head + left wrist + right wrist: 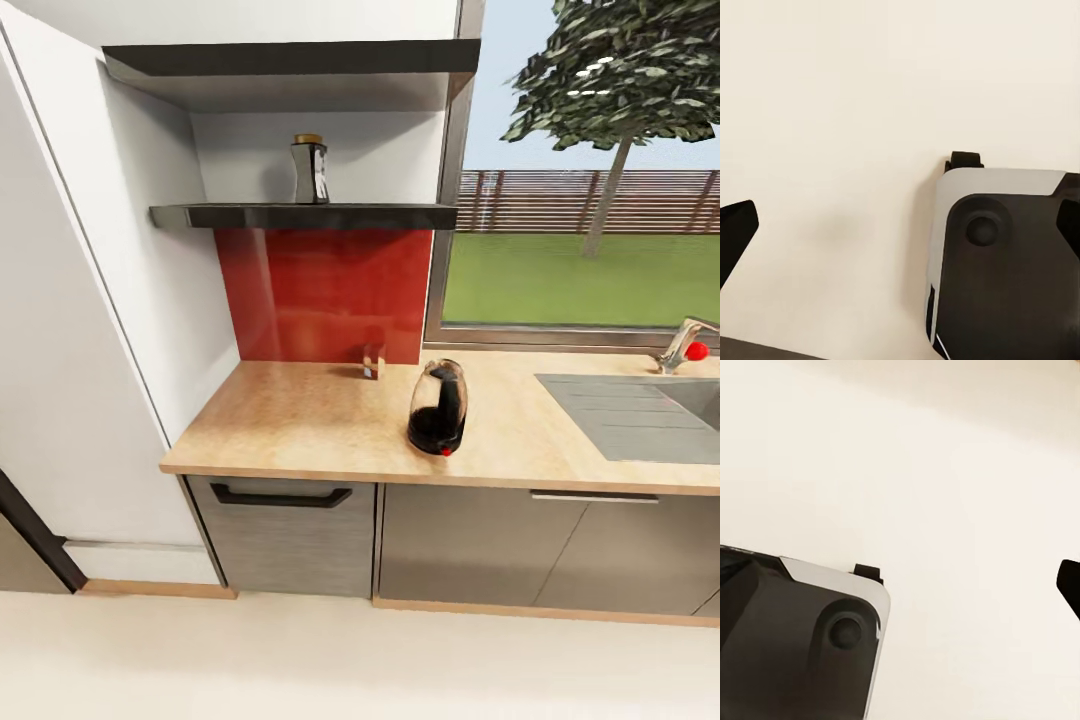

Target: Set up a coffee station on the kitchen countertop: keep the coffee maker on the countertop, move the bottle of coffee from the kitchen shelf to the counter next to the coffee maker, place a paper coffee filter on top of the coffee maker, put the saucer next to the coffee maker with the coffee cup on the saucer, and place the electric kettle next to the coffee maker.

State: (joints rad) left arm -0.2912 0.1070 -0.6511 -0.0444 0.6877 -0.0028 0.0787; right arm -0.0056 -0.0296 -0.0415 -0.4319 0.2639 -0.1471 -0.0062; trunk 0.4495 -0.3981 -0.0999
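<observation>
On the left, a white wall panel (70, 330) runs down to the pale floor (350, 660). Right of it, a dark shelf (300, 215) is fixed above a red backsplash (325, 295), and the bottle of coffee (310, 170) stands upright on that shelf, well above the counter (300, 420). On the counter, close to the backsplash at the far edge, sits a small brown box (373, 361). Nearer and to its right stands the electric kettle (438, 408), upright, clear glass with a black handle and a red switch at its base, apart from the box. Further right, the steel sink (625, 410) is set into the counter, with a faucet (682, 345) behind it under the window (590, 170). Below are grey cabinets with a black handle (280, 496) on the leftmost door.

In the left wrist view, the left tool (900, 232) hangs over the pale floor beside a grey and black part of the robot (1005, 262); its fingertips sit wide apart with nothing between them. In the right wrist view, one dark fingertip (1070, 585) of the right tool shows, over the floor; I cannot tell how far open it is.
</observation>
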